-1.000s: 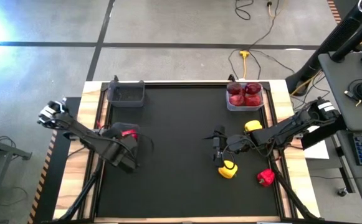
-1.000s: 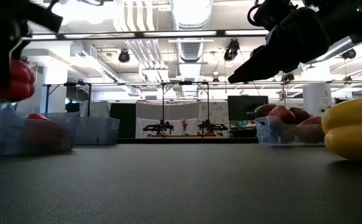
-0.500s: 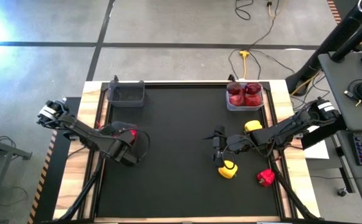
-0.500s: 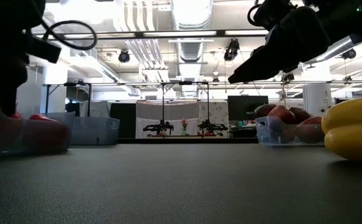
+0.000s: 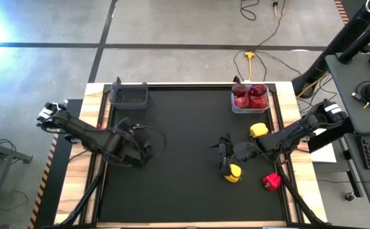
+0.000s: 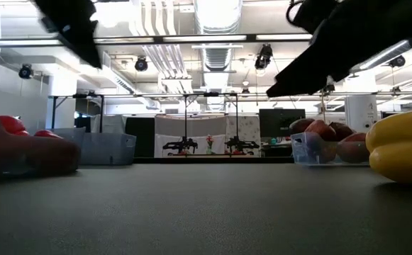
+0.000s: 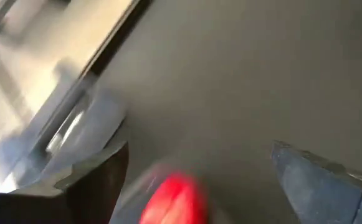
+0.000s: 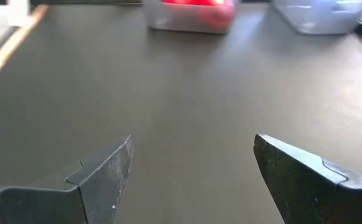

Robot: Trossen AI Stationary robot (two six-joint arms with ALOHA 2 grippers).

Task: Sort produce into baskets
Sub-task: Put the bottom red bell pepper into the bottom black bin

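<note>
Fingers (image 8: pixel 100 180) spread wide above yellow pepper (image 5: pixel 234 170).

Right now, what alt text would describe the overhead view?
Two dark robot arms work over a black table: the right gripper hovers by a yellow pepper, the left gripper sits mid-left. A bin of maroon fruits stands at the far right.

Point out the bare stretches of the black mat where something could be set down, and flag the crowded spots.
Bare: the centre of the black mat, the strip between the dark basket and the clear basket, and the near edge. Crowded: the right side, where the right gripper hangs over a yellow pepper, beside another yellow pepper and a red pepper. The left gripper covers the mid-left.
</note>
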